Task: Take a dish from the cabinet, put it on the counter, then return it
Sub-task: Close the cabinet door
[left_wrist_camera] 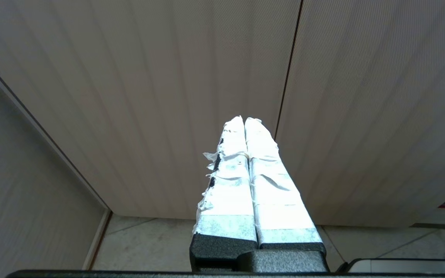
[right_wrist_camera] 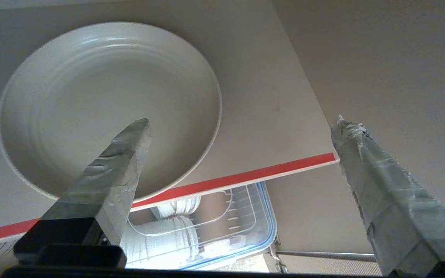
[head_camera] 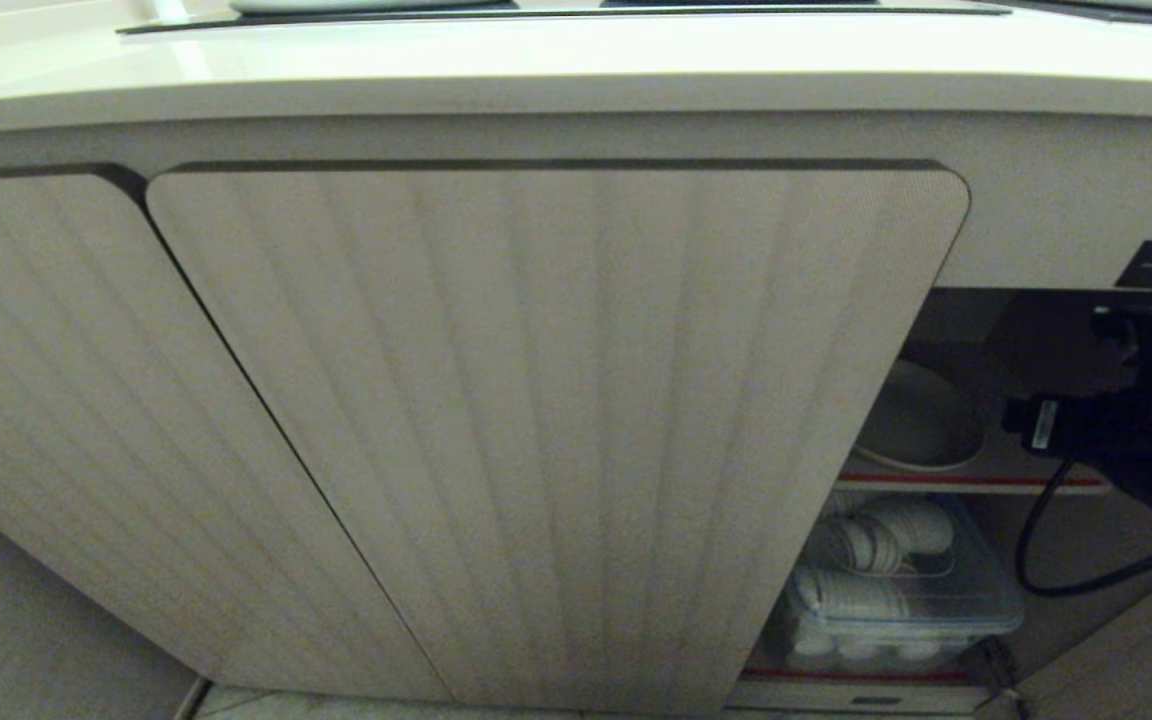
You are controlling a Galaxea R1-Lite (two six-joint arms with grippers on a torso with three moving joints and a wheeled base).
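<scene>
The round, shallow cream-beige dish (right_wrist_camera: 106, 104) lies flat on the inner shelf (right_wrist_camera: 276, 116) of the ribbed beige cabinet (head_camera: 536, 420); only the right wrist view shows the right gripper (right_wrist_camera: 242, 127) spread wide, holding nothing, before it; the left gripper (left_wrist_camera: 244, 121), pressed together, faces closed doors.

Pale tiled floor (left_wrist_camera: 149, 243) with thin grout lines below beige ribbed panelling, under soft indoor light
</scene>
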